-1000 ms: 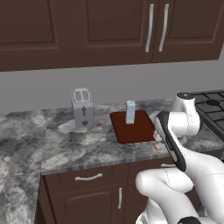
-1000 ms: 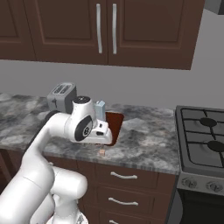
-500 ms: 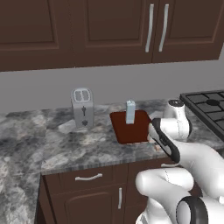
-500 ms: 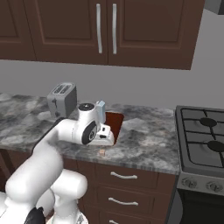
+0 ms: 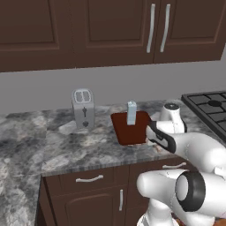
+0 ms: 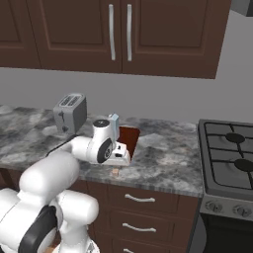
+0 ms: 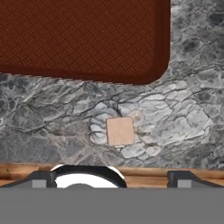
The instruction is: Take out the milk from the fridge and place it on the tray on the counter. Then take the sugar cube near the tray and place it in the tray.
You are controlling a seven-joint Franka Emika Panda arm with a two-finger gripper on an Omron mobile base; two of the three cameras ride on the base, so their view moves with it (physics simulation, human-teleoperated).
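Milk carton [image 5: 131,113] is standing upright on the tray [image 5: 125,132]. Sugar cube [image 7: 120,131] sits on the counter [image 7: 183,118] just beside the tray, with the claw [image 7: 111,177] spread wide, hovering right above it.

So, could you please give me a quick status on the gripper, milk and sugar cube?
Gripper open, empty, above sugar cube. Milk upright on tray. Cube on counter beside tray, nothing in the way.
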